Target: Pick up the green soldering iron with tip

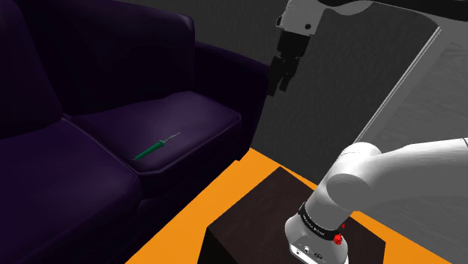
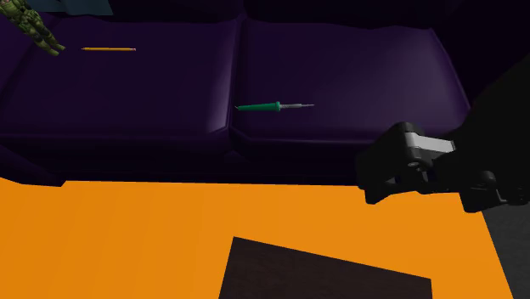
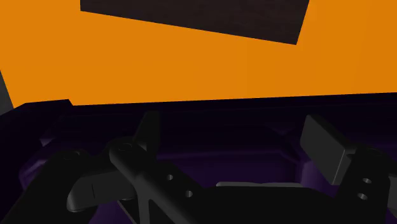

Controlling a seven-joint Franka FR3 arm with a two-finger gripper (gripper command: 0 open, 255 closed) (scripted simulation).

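Dark purple upholstered sofa on a flat orange floor. The black jaws are spread with nothing between them, hanging in the air off the seat's front corner. The slim green-handled soldering iron with grey metal tip lies flat on the seat cushion beside the seam, below them and toward the shoulder view's left, its long axis along the sofa front and its tip toward the jaws' side. Judgement: bare cushion surrounds it and the thin yellow pencil is well apart, so there is room to descend across the handle.
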